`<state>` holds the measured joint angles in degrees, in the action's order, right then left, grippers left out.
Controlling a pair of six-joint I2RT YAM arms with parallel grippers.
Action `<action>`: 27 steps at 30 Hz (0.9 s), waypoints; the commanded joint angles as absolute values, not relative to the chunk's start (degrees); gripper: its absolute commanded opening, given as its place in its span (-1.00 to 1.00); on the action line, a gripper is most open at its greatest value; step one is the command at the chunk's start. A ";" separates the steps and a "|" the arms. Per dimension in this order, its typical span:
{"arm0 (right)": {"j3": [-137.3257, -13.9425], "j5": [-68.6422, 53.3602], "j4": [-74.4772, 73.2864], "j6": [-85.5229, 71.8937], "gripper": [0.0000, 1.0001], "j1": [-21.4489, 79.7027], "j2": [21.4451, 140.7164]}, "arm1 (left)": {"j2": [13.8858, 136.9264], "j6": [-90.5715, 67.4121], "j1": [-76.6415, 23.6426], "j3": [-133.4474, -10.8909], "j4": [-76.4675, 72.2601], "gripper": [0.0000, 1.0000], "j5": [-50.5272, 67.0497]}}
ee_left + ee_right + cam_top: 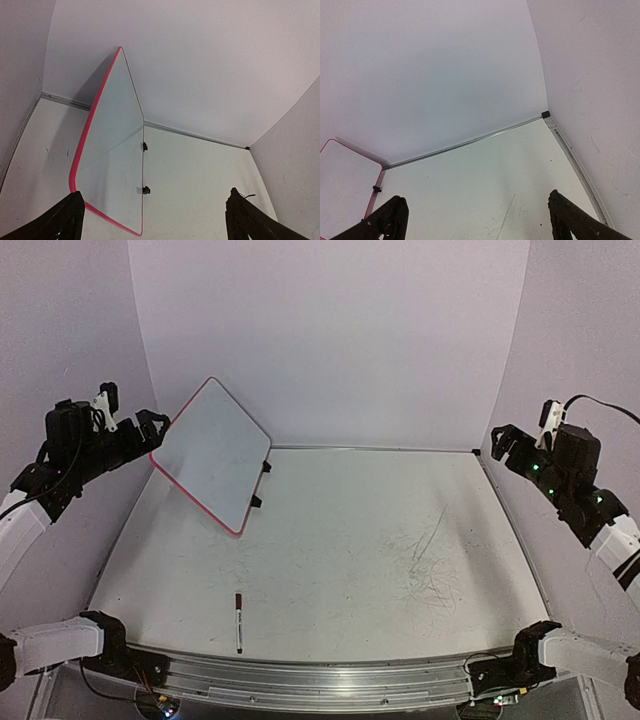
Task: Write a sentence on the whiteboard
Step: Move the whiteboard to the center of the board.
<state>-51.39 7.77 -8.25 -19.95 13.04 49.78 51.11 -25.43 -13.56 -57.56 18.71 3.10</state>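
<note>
Left gripper (152, 426) raised at the table's far left, jaws spread fully wide, nothing between them. Dark fingers (62, 222) at the bottom corners of the left wrist view. Just beside the red edge of the whiteboard (212, 455); touching or not, impossible to tell.

Right gripper (502, 441) raised at the far right, jaws likewise fully wide, empty, well apart from everything on the table.

Whiteboard propped up at a tilt in the far left corner, white face with a thin red-pink frame, resting on two small black clip feet (265, 465).

Grey tabletop (340, 530), scuffed with dark scribbled marks (432, 565) toward the right. Marker (239, 621) lying flat near the front edge, left of centre. Plain pale walls (330, 330) on three sides.

Board cut off at the left edge of the right wrist view. Marker's label too small to read.
</note>
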 commanded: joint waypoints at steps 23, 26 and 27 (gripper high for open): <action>-42.47 -14.52 5.18 -21.68 0.97 13.36 59.13 | 84.43 -34.09 -44.88 -74.03 21.73 0.99 -7.91; -41.53 -14.99 6.26 -22.32 0.97 13.81 59.34 | 89.91 -37.61 -49.35 -76.27 21.94 0.99 -14.99; -41.29 -15.28 6.57 -22.56 0.96 13.94 59.29 | 91.93 -38.77 -51.10 -77.22 22.14 0.99 -17.30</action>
